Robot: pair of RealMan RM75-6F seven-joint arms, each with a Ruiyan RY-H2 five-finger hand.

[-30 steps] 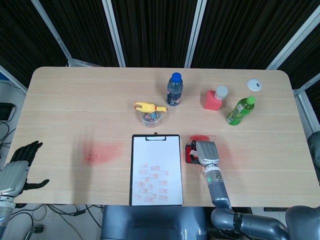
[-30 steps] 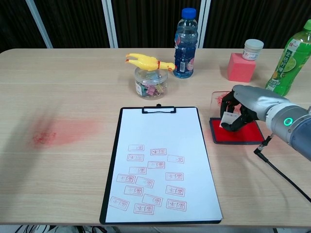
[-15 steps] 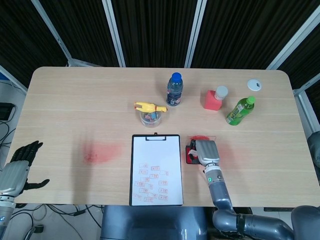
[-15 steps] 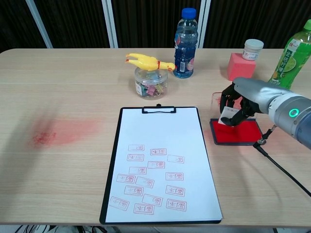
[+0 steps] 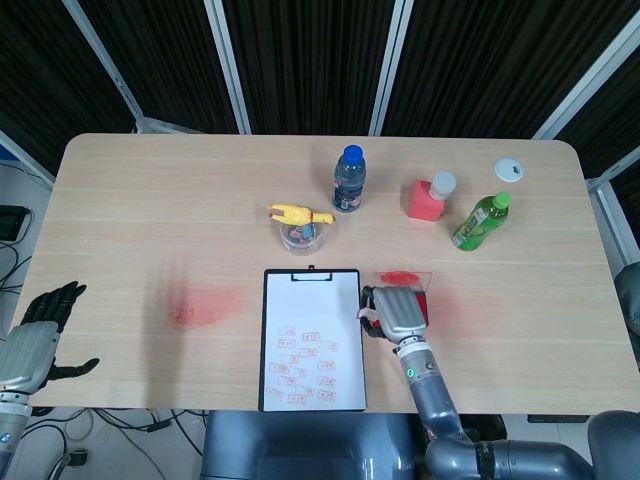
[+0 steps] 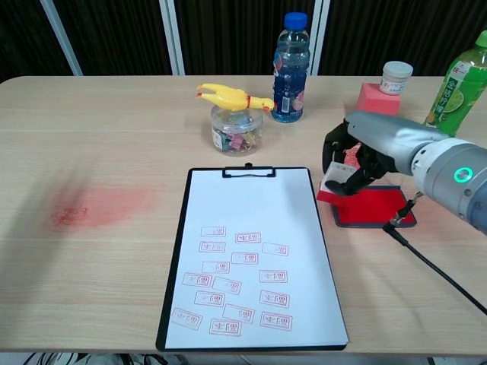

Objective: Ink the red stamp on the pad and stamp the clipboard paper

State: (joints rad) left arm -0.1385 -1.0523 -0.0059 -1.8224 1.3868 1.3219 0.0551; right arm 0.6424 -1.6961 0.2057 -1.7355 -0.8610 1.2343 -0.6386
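My right hand (image 6: pixel 358 156) (image 5: pixel 392 312) grips the red stamp (image 6: pixel 332 187) and holds it in the air over the left edge of the red ink pad (image 6: pixel 374 207), beside the right border of the clipboard (image 6: pixel 176 251). The clipboard paper (image 6: pixel 251 243) (image 5: pixel 310 335) carries several red stamp marks on its lower half. In the head view the hand hides the stamp and most of the pad (image 5: pixel 420 299). My left hand (image 5: pixel 38 335) hangs open over the table's front left corner, holding nothing.
A water bottle (image 6: pixel 290 68), a jar of clips (image 6: pixel 237 131) with a yellow rubber chicken (image 6: pixel 228 97) on it, a pink block (image 6: pixel 377 105) with a small pot, and a green bottle (image 6: pixel 458 87) stand behind. A red smear (image 6: pixel 99 207) marks the table left.
My right hand has lifted the stamp off the ink pad and carried it left toward the clipboard's right edge. The left hand has not moved.
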